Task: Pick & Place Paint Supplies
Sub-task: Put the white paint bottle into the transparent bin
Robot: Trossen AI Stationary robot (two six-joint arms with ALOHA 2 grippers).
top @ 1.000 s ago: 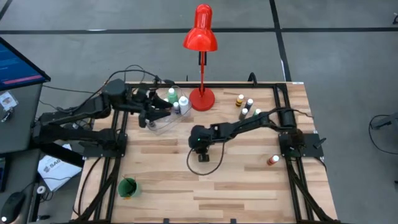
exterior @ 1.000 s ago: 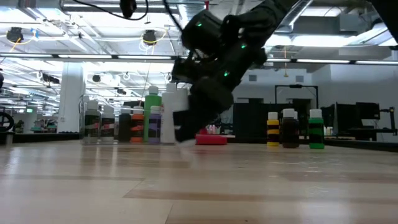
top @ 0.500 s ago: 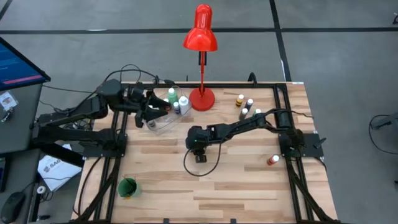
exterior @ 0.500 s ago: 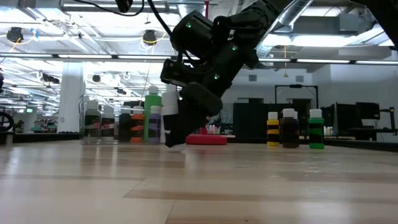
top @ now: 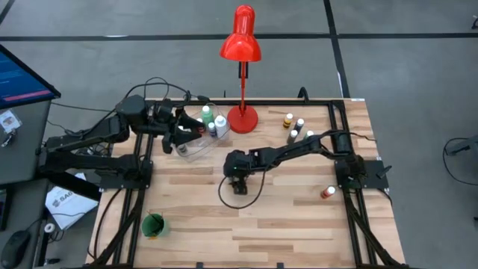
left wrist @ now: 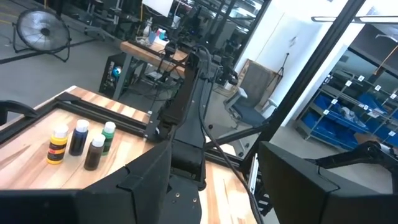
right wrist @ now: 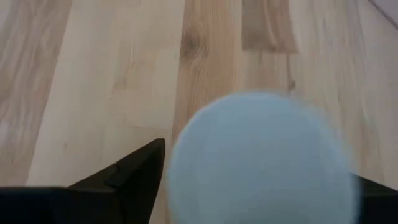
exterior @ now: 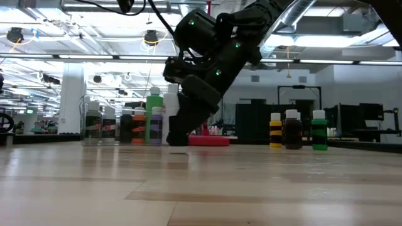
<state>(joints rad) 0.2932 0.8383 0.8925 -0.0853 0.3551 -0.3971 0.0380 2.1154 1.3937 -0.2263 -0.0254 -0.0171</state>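
While right tool (right wrist: 249, 186) straddles | white-capped bottle (right wrist: 258, 155) between fingers

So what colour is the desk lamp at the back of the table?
Red lamp, clearest in the high view.

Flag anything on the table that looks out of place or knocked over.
One small bottle sits alone near the table's right edge, apart from the cluster at the back right. It may be lying down, though that is unclear. Nothing looks spilled or damaged.
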